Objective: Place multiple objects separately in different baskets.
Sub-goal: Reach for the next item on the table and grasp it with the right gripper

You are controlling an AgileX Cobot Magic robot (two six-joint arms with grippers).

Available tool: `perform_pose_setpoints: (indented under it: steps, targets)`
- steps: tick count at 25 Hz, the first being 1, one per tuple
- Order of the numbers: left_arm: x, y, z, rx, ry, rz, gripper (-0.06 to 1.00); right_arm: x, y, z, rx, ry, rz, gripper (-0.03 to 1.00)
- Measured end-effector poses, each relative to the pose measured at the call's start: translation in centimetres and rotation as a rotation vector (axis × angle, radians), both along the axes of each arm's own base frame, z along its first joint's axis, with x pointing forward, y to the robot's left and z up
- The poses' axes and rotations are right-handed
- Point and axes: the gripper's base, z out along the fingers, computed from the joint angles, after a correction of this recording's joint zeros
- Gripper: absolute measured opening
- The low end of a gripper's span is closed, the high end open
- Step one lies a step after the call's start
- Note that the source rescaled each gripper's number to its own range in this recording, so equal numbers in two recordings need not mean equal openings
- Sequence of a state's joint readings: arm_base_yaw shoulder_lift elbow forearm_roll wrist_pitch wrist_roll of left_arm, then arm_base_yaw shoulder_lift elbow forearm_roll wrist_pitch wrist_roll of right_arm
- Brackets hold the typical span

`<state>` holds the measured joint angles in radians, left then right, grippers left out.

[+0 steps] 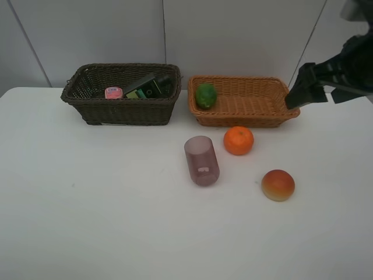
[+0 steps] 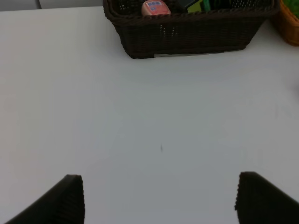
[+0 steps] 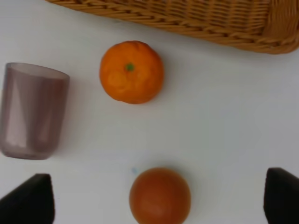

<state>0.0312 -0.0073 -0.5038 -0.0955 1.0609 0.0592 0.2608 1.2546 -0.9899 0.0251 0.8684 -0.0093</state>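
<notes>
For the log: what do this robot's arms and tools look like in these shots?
Only the right arm shows from the high camera: black, blocky and angular, ending in a black wedge-like right tool. The left tool appears in its wrist view only as two matt black fingers whose inner edges seem finely ribbed. No cables, markings or labels can be made out.

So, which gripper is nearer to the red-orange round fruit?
Right. The right gripper hangs open with the red-orange round fruit between its fingertips in its wrist view. The left gripper faces the dark brown basket, and its view does not show the fruit.
</notes>
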Motion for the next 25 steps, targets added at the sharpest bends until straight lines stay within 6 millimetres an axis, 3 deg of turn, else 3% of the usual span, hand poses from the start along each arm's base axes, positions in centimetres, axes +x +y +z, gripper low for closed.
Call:
perform_pose_setpoints:
  steps: [9,21,25]
  targets:
    - [0.0,0.0,0.0,0.0,-0.001,0.0,0.75,0.9,3.0,2.0,-0.045,-0.018,0.094,0.94]
    - [0.0,0.0,0.0,0.0,-0.001,0.0,0.75,-0.1,2.3,1.3,-0.208,0.113,0.191,0.94]
    - [0.0,0.0,0.0,0.0,-0.001,0.0,0.75,-0.1,2.3,0.0,-0.227,0.167,0.202,0.94]
